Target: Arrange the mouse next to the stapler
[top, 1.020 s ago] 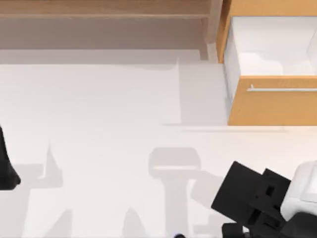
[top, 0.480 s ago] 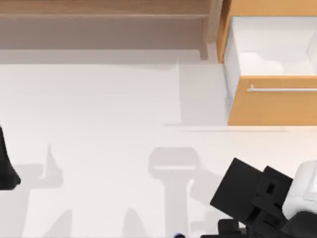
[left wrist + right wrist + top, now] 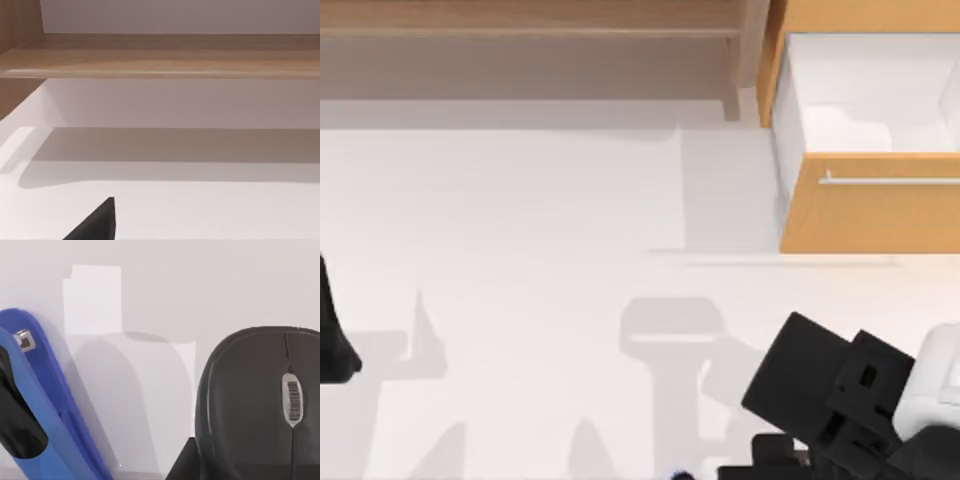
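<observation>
In the right wrist view the black mouse (image 3: pixel 260 405), rounded with a scroll wheel, lies close beside the blue stapler (image 3: pixel 47 405) on the white table, a strip of bare table between them. My right gripper (image 3: pixel 765 465) hangs low at the top view's bottom right, its black body above that spot. Whether its fingers touch the mouse is hidden. A sliver of the blue stapler (image 3: pixel 678 476) peeks in at the top view's bottom edge. My left gripper (image 3: pixel 332 335) stays parked at the left edge.
An orange-wood drawer (image 3: pixel 870 205) stands open at the back right, white inside. A wooden shelf (image 3: pixel 520 20) runs along the back. White tabletop (image 3: pixel 540 220) stretches across the middle and left.
My right gripper has slid a little to the left and away from the bottom edge of the top view. The left arm has not moved.
</observation>
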Controlling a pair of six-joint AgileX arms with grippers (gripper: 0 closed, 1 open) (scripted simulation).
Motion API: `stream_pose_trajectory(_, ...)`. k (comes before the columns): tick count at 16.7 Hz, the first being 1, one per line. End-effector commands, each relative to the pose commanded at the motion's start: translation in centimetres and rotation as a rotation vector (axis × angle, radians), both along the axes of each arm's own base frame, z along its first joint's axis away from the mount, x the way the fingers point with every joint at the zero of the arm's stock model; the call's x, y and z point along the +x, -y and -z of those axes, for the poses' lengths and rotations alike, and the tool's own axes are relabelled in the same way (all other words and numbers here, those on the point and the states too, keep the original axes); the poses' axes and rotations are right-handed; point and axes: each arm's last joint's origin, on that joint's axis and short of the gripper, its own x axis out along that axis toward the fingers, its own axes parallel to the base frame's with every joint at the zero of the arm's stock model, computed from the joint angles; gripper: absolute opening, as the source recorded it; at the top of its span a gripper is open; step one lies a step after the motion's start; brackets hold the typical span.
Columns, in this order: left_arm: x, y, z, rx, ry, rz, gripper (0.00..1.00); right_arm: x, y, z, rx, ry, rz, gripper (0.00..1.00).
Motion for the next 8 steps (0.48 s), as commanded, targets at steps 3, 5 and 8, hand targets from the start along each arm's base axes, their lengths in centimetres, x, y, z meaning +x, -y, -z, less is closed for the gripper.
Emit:
stream_pose_trajectory(3, 0.0, 0.0, 0.0, 0.000, 0.000, 0.000, 1.00, 0.0, 0.1, 0.5, -0.013, -0.008, -0.001, 0.00)
stream_pose_trajectory(5, 0.0, 0.0, 0.0, 0.000, 0.000, 0.000, 1.00, -0.1, 0.3, 1.1, -0.035, -0.021, -0.001, 0.00)
stream_pose_trajectory(8, 0.0, 0.0, 0.0, 0.000, 0.000, 0.000, 1.00, -0.3, 0.6, 2.2, -0.077, -0.050, -0.001, 0.00)
